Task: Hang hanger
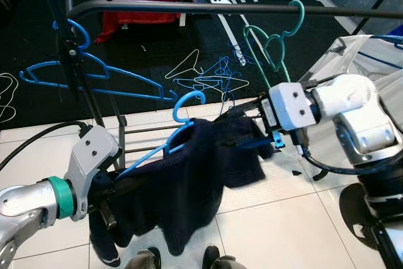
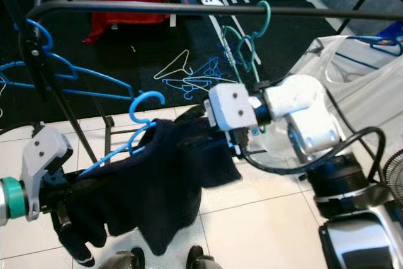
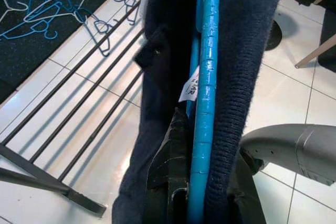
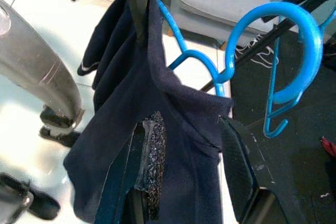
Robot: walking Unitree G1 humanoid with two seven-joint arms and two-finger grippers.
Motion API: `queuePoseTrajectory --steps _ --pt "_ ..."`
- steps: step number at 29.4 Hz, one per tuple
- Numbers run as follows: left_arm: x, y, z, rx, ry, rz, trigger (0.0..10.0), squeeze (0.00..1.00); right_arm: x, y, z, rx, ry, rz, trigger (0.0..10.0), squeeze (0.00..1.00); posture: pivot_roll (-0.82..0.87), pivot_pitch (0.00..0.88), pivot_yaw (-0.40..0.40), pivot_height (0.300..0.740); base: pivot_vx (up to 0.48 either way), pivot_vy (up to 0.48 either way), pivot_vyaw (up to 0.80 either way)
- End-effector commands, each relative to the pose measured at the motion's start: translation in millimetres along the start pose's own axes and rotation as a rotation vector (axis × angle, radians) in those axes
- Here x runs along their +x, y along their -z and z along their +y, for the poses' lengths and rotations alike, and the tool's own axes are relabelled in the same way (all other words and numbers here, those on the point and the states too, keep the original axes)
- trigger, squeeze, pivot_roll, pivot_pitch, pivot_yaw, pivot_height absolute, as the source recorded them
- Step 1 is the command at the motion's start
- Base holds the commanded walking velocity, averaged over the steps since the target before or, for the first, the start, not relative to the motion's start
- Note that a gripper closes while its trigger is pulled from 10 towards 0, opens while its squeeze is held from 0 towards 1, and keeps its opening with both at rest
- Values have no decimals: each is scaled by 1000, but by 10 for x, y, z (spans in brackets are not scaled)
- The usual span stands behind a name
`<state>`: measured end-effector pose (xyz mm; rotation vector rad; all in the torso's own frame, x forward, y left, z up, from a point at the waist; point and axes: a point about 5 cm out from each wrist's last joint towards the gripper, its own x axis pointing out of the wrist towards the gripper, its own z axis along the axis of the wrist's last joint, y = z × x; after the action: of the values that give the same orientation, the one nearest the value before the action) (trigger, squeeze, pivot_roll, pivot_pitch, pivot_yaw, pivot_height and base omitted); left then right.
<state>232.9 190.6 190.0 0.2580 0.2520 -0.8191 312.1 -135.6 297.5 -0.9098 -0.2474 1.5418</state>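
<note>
Left gripper (image 1: 116, 187) gripping sweatered hanger (image 1: 165, 146)

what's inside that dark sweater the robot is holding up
A blue hanger runs through the dark sweater; its hook and one arm stick out. The left hand grips it at one end. The hanger's other arm is covered by fabric.
</note>
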Motion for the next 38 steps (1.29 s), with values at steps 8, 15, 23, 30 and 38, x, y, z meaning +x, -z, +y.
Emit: queuePoseTrajectory --steps 8,15,23,30,38 --pt "62 -65 103 -19 -83 -57 0 0 -354 -79 -5 79 271 -72 10000 0 74 156 10 740 0 0 0" --pt "79 -252 181 0 -266 -169 0 0 -118 250 223 318 665 -190 10000 0 74 157 14 740 0 0 0" --pt "67 -449 67 59 -303 -249 10000 0 216 641 535 589 1013 -206 10000 0 70 144 14 740 0 0 0" --pt "214 -543 -58 45 -364 -256 10000 0 316 831 695 766 1152 -188 10000 0 65 145 10 740 0 0 0" --pt "539 -720 48 -74 -512 -237 10000 0 365 950 868 850 1239 -132 10000 0 57 145 19 740 0 0 0"
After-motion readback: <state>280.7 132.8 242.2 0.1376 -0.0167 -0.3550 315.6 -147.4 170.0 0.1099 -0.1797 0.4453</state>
